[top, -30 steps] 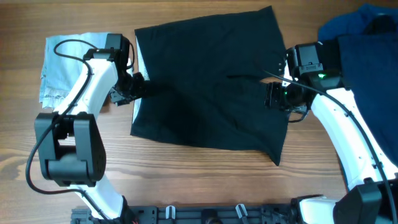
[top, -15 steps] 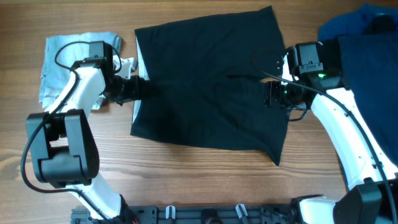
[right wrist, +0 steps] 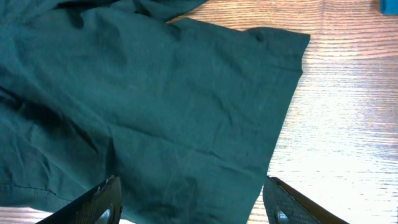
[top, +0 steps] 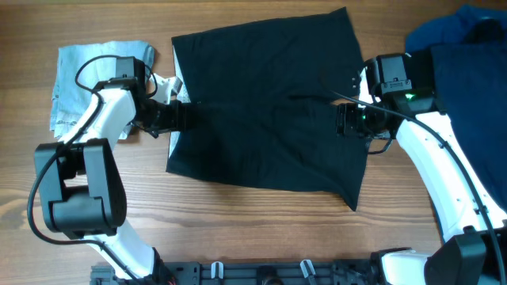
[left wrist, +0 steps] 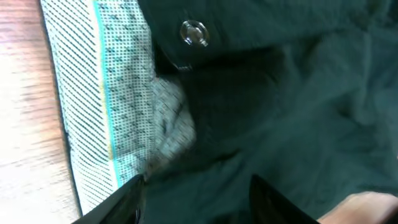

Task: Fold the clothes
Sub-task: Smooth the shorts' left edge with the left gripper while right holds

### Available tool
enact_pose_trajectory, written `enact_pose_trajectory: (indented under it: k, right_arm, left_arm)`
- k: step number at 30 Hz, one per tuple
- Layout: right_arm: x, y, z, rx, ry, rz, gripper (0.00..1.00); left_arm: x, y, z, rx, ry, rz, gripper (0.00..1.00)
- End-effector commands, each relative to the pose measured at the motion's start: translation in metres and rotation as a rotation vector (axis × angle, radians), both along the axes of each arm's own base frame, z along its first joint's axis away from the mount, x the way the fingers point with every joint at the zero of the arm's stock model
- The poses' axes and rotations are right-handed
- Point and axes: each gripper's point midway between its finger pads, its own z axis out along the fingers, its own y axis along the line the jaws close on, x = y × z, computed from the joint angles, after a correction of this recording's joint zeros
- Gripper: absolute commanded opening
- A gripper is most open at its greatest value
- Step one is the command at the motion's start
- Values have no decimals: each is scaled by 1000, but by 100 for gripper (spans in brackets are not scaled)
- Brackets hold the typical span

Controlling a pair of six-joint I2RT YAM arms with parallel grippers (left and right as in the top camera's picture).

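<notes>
The black shorts lie spread flat in the middle of the table, one of the clothes here. My left gripper is at their left edge, over the waistband. In the left wrist view its fingers stand apart over black fabric, beside the patterned white-and-teal waistband lining and a metal snap. My right gripper hovers over the shorts' right side. In the right wrist view it is wide open above a leg panel, with nothing pinched.
A folded pale-blue garment lies at the far left, under the left arm. A heap of dark blue clothes fills the right back corner. Bare wood shows beside the shorts' hem.
My left arm has swung its gripper rightward onto the shorts' waistband edge. The right arm has stayed put, its jaws spreading slightly.
</notes>
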Motion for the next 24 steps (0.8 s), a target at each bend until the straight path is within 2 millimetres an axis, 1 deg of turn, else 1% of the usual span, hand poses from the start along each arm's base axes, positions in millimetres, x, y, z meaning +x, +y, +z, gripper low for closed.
enact_pose_trajectory:
  k: [1, 4, 6, 7, 8, 10, 11, 13, 14, 16, 20, 21, 23, 24]
  right_arm:
    - [6, -4, 2, -18, -13, 3, 73]
    - [6, -3, 2, -18, -14, 2, 73]
    - [6, -3, 2, -18, -14, 3, 73]
    - [6, -3, 2, -18, -14, 3, 73]
    - [6, -3, 2, -18, -14, 3, 73]
    - [6, -3, 2, -18, -15, 3, 73]
    - [6, -3, 2, -18, -15, 3, 73]
    - [6, -3, 2, -18, -15, 3, 73]
    - [6, -3, 2, -18, -15, 3, 73]
    - [6, -3, 2, -18, -15, 3, 73]
    - [6, -3, 2, -18, -13, 2, 73]
    - [6, -3, 2, -18, -13, 3, 73]
    - [5, -4, 2, -18, -11, 3, 73]
    - [5, -4, 2, -18, -11, 3, 73]
  left_arm:
    - [0, 13, -16, 78, -21, -23, 54]
    - [0, 12, -19, 81, -44, -57, 54]
    - [-3, 12, -21, 81, -41, -66, 53]
    - [-4, 11, -21, 77, -37, -66, 51]
    - [-7, 8, -20, 56, -29, -69, 50]
    - [-15, -7, -13, -43, -1, -79, 49]
    - [-20, -10, -12, -63, 21, -79, 48]
    - [-28, -12, -11, -79, 57, -79, 41]
    - [-31, -13, -10, -86, 76, -72, 31]
    - [-37, -13, -10, -90, 110, -54, 22]
    - [-47, -13, -10, -92, 184, -7, 19]
    - [-52, -12, -11, -84, 208, -3, 15]
    - [-60, -3, -16, -22, 276, 55, 13]
    - [-65, 6, -21, 37, 318, 102, 13]
